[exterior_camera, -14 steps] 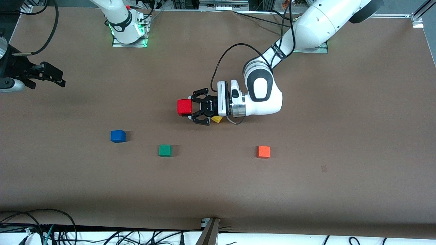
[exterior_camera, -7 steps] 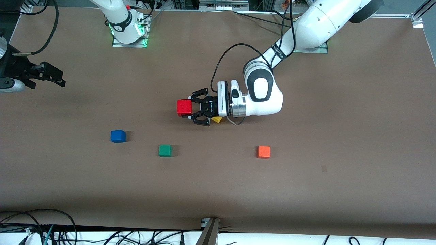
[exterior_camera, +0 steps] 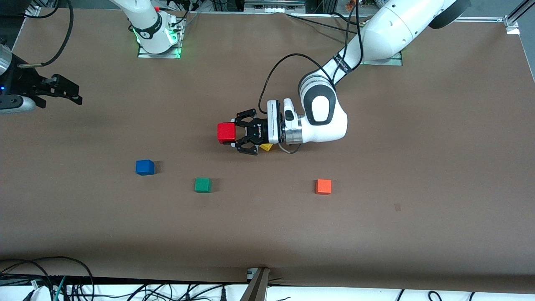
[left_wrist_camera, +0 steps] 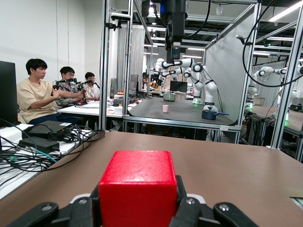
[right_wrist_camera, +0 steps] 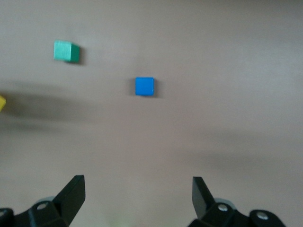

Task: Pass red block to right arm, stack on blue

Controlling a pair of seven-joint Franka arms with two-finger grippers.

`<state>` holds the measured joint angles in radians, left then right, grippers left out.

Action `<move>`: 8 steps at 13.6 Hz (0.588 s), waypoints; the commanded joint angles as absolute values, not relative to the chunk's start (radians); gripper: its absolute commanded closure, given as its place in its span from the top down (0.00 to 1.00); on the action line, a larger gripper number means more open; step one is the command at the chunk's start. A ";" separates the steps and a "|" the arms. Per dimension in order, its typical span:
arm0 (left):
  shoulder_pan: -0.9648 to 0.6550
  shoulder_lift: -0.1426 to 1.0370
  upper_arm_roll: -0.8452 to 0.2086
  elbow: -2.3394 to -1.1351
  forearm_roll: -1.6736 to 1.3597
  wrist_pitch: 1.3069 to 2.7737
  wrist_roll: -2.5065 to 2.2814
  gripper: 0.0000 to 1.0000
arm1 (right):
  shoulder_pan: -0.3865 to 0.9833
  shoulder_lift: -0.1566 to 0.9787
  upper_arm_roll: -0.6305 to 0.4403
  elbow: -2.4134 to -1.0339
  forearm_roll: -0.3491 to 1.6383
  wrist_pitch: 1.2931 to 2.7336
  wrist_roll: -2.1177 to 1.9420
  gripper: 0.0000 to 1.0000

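Note:
My left gripper (exterior_camera: 233,133) is shut on the red block (exterior_camera: 226,132) and holds it level above the middle of the table. In the left wrist view the red block (left_wrist_camera: 138,187) fills the space between the black fingers (left_wrist_camera: 190,207). The blue cube (exterior_camera: 144,167) sits on the table toward the right arm's end, nearer the front camera than the red block. My right gripper (exterior_camera: 69,93) is open and empty over the table's edge at the right arm's end. In the right wrist view its jaws (right_wrist_camera: 137,187) stand wide apart, with the blue cube (right_wrist_camera: 144,86) on the table below.
A green cube (exterior_camera: 202,184) sits beside the blue one, and also shows in the right wrist view (right_wrist_camera: 65,50). An orange cube (exterior_camera: 323,186) lies toward the left arm's end. A yellow block (exterior_camera: 266,146) lies under the left hand. Cables run along the table's near edge.
The right gripper has shifted slightly toward the table's middle. The left gripper and the red block have stayed in place.

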<state>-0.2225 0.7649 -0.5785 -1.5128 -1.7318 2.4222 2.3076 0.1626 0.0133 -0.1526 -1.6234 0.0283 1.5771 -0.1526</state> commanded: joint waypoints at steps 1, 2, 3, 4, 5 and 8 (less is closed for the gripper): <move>-0.222 0.764 -0.580 -1.502 -1.755 2.414 2.336 0.00 | 0.155 0.037 -0.150 -1.612 0.157 1.557 -0.229 1.00; -0.222 0.764 -0.580 -1.502 -1.755 2.414 2.336 0.00 | 0.150 0.066 -0.153 -1.612 0.284 1.551 -0.230 1.00; -0.221 0.764 -0.580 -1.502 -1.753 2.414 2.336 0.00 | 0.137 0.092 -0.153 -1.612 0.379 1.549 -0.229 1.00; -0.221 0.764 -0.580 -1.502 -1.755 2.414 2.336 0.00 | 0.130 0.128 -0.153 -1.612 0.468 1.551 -0.232 1.00; -0.221 0.764 -0.580 -1.502 -1.753 2.414 2.336 0.00 | 0.129 0.161 -0.153 -1.612 0.571 1.551 -0.230 1.00; -0.221 0.765 -0.580 -1.503 -1.752 2.413 2.338 0.00 | 0.129 0.279 -0.153 -1.612 0.904 1.552 -0.232 1.00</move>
<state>-0.2222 0.7649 -0.5778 -1.5112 -1.7318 2.4221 2.3076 0.1436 0.2100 -0.1579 -1.6315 0.7513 1.5651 -0.2113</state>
